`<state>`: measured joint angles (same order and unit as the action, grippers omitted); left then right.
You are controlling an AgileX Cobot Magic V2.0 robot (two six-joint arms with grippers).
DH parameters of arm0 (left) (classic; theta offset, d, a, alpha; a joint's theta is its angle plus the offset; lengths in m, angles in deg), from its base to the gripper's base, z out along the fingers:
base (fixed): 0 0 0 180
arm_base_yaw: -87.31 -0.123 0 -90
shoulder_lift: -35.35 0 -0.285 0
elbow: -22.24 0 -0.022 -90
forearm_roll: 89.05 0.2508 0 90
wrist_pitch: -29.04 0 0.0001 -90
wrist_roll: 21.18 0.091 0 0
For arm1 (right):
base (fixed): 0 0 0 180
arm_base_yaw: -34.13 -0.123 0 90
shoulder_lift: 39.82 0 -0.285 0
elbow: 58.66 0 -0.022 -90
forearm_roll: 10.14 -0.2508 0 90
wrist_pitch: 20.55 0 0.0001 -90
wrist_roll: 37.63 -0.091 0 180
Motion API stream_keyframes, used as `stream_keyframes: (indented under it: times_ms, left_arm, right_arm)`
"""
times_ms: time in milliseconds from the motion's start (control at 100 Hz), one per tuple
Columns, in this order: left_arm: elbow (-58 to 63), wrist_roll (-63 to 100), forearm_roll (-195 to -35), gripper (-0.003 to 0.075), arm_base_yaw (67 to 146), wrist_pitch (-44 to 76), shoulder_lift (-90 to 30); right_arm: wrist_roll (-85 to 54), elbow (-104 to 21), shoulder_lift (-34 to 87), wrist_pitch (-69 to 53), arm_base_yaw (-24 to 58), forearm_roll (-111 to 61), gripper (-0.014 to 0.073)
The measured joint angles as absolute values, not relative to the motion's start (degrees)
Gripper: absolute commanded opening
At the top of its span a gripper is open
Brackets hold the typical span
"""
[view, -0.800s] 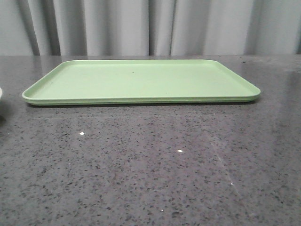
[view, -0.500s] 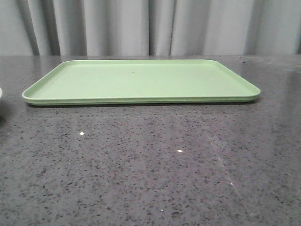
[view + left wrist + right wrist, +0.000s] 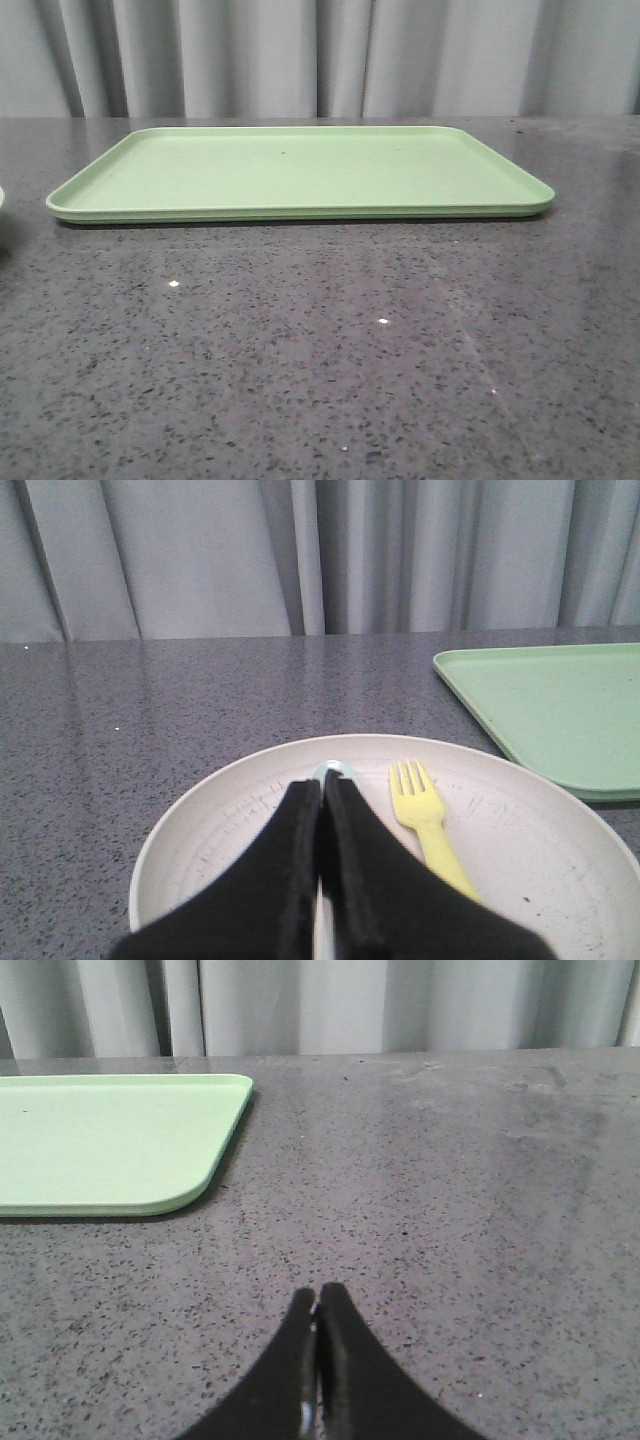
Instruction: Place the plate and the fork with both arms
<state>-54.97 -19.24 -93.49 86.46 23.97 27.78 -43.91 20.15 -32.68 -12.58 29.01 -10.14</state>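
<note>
The cream-white plate (image 3: 230, 820) lies on the dark speckled table, left of the green tray. The yellow fork (image 3: 425, 820) lies inside it, tines pointing away from me. My left gripper (image 3: 322, 783) is shut, with its fingertips over the plate's middle beside the fork. A pale blue shape (image 3: 338, 769) peeks out just past the tips, and the fingers hide the rest of it. In the front view only a sliver of the plate (image 3: 1, 200) shows at the left edge. My right gripper (image 3: 317, 1295) is shut and empty over bare table right of the tray.
A large rectangular light-green tray (image 3: 300, 170) lies at the table's middle back. Its corner shows in the left wrist view (image 3: 560, 700) and in the right wrist view (image 3: 100, 1140). Grey curtains hang behind the table. Neither arm shows in the front view.
</note>
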Motion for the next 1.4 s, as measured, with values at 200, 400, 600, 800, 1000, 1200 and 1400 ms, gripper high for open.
stream_keyframes:
  times_ms: [200, 400, 600, 800, 1000, 1200, 1400]
  left_arm:
    - [-54.1, -19.2, -93.6, -0.0021, 86.5, 24.1, 27.8]
    - [-45.8, -19.2, -94.5, -0.0021, 86.5, 20.6, 25.9]
    - [-35.7, -19.2, -94.7, -0.0021, 86.5, 15.3, 17.9]
    - [-26.7, -19.2, -94.7, -0.0021, 86.5, 9.3, 7.8]
    - [-20.3, -19.2, -94.7, -0.0020, 86.5, 3.9, -1.5]
    - [-16.9, -19.2, -94.7, 0.0115, 86.5, 1.4, -7.3]
    - [-16.5, -19.2, -94.8, 0.0455, 86.5, 1.3, -7.8]
  right_arm:
    - [-43.9, 20.2, -32.7, -15.1, 29.0, -10.1, -0.0066]
    - [-43.9, 14.0, -31.4, -9.6, 29.0, -10.1, -0.0059]
    - [-43.9, 2.3, -23.5, -0.4, 29.0, -10.1, -0.0059]
    - [-43.9, -9.5, -14.0, 8.4, 29.0, -10.1, -0.0059]
    - [-43.9, -17.1, -4.3, 13.4, 29.0, -10.1, -0.0046]
    - [-43.9, -20.4, 2.2, 14.6, 29.0, -10.1, 0.0148]
    - [-43.9, -20.5, 3.6, 15.0, 29.0, -10.1, 0.0472]
